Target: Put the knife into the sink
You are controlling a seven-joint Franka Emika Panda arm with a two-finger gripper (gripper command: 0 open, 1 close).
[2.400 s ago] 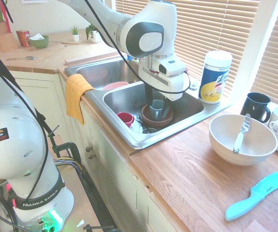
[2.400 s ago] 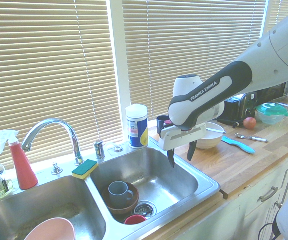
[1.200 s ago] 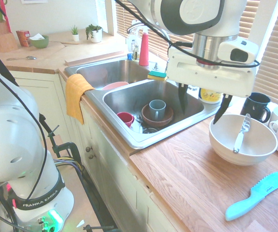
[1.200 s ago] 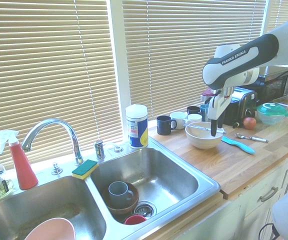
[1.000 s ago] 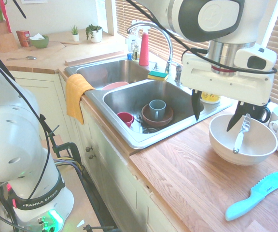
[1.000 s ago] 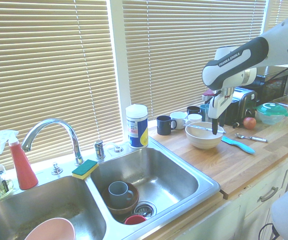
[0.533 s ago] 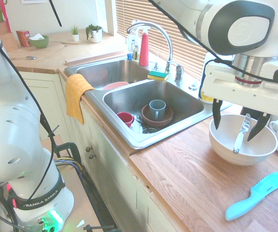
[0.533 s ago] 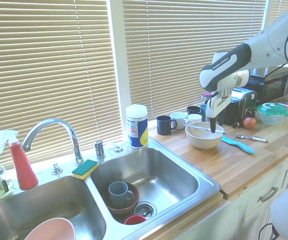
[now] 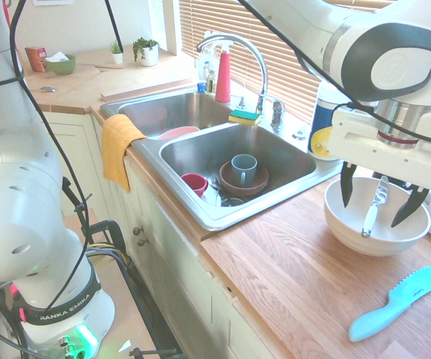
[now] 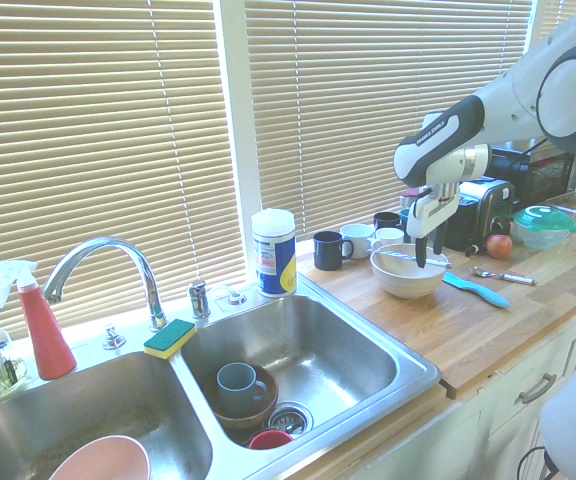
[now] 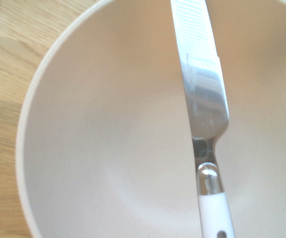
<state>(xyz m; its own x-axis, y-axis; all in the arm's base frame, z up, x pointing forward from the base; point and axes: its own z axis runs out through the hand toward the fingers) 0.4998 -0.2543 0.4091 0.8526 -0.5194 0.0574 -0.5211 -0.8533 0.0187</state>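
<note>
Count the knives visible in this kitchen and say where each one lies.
2. The white-handled knife leans inside the white bowl; the teal knife lies on the wooden counter beside it. Others may be hidden.

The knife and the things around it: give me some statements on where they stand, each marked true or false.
1. The knife lies in the sink. False: it leans inside the white bowl on the counter.
2. The tool hangs open over the bowl, one finger on each side of the knife. True.
3. The teal knife lies on the wooden counter, outside the bowl. True.
4. The tool grips the knife's handle. False: its fingers stand apart from the knife.
</note>
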